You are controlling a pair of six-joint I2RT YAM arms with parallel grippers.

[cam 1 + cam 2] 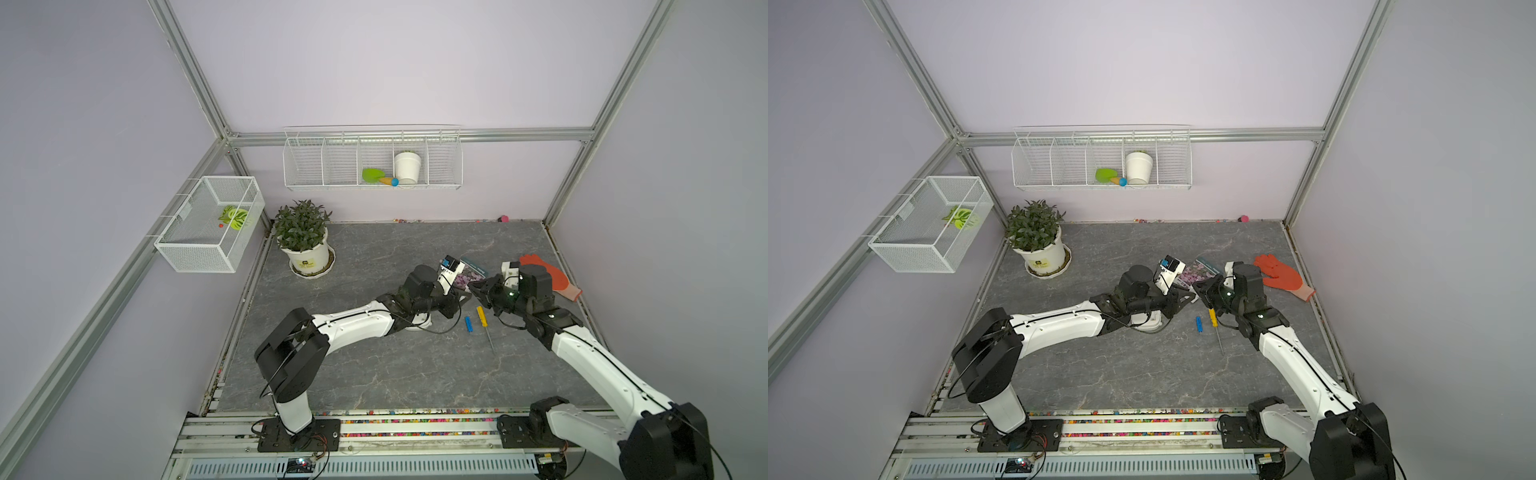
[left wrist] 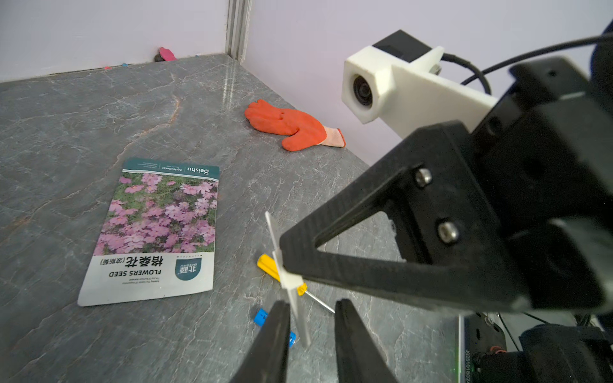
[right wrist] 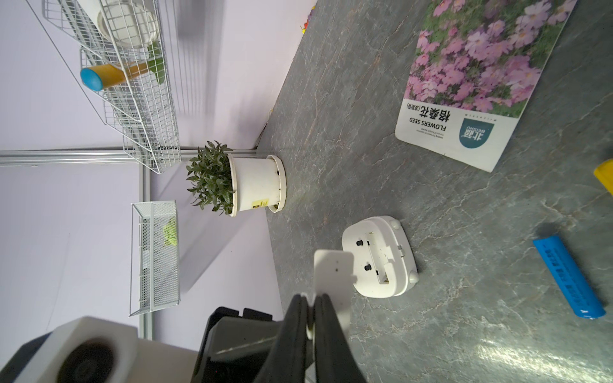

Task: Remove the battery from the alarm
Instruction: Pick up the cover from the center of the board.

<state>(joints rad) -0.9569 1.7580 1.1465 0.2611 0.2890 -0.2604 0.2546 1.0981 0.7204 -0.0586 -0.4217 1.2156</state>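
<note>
The white alarm (image 3: 379,257) lies face down on the table, its battery slot open and empty; in both top views my left arm hides most of the alarm (image 1: 419,322). The blue battery (image 3: 569,277) (image 1: 468,324) lies loose on the table beside a yellow-handled screwdriver (image 1: 482,316). My right gripper (image 3: 311,298) is shut on a thin white cover plate (image 3: 333,272), held in the air. My left gripper (image 2: 311,305) faces it tip to tip. Its jaws stand apart on either side of the cover plate (image 2: 299,318), with a gap on one side.
A flower seed packet (image 2: 156,228) lies just beyond the gripper tips, and an orange glove (image 2: 292,126) lies near the right wall. A potted plant (image 1: 305,241) stands at the back left. A wire shelf (image 1: 372,160) and a mesh basket (image 1: 208,224) hang on the walls.
</note>
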